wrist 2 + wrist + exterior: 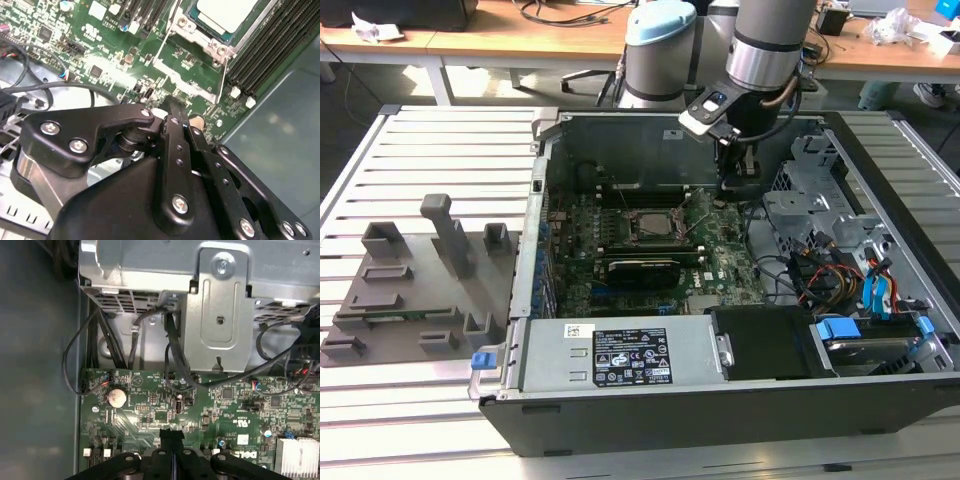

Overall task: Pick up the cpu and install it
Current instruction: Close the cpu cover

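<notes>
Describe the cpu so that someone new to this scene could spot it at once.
Start at the open computer case on the slatted table and find the green circuit board on its floor. Near the board's middle is a square metal frame beside long dark memory slots. The cpu is the flat, pale silver square lying inside that frame, the only smooth, plain plate there.

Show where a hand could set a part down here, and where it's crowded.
Bare slatted table borders the grey fixture on its far and near sides, at the exterior view's left of the case. Inside the case it is crowded: the gripper hangs over the motherboard, and cables fill the bay at the exterior view's right.
</notes>
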